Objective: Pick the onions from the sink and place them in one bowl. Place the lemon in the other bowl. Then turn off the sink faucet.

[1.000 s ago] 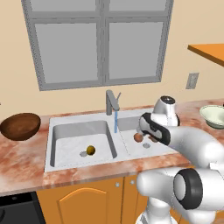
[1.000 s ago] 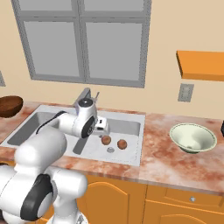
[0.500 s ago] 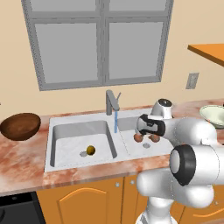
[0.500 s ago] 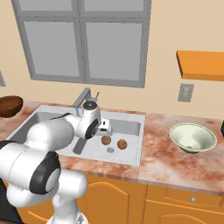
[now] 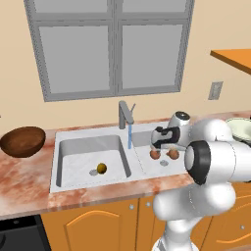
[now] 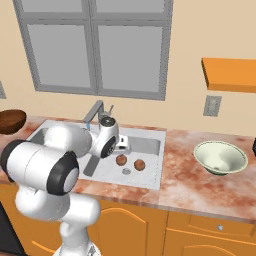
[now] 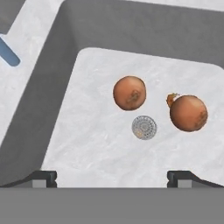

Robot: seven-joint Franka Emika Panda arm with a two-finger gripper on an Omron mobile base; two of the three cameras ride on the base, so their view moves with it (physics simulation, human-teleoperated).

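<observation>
Two reddish-brown onions (image 5: 154, 154) (image 5: 172, 155) lie in the right basin of the sink (image 5: 55, 162), either side of its drain (image 7: 144, 127). In the hand view the onions (image 7: 129, 92) (image 7: 188, 113) sit just ahead of my open gripper (image 7: 112, 178), which has nothing between its fingertips (image 7: 43, 177). The gripper (image 5: 158, 141) hangs low over that basin, a little above the onions (image 6: 121, 160) (image 6: 139, 164). The lemon (image 5: 101, 168) rests in the left basin. Water runs from the faucet (image 5: 125, 115). The pale bowl (image 6: 220, 157) stands on the right counter and the dark wooden bowl (image 5: 22, 141) on the left.
The blue water stream (image 5: 130, 136) falls on the divider between the basins, left of the gripper. A window fills the wall behind the sink. An orange shelf (image 6: 230, 74) and a wall outlet (image 6: 212, 105) are at the right. Marbled counter (image 6: 185, 180) surrounds the sink.
The hand has shifted a little leftward and lower over the right basin, while the arm's elbow has swung upward. The jaws stay open. Onions and lemon have not moved.
</observation>
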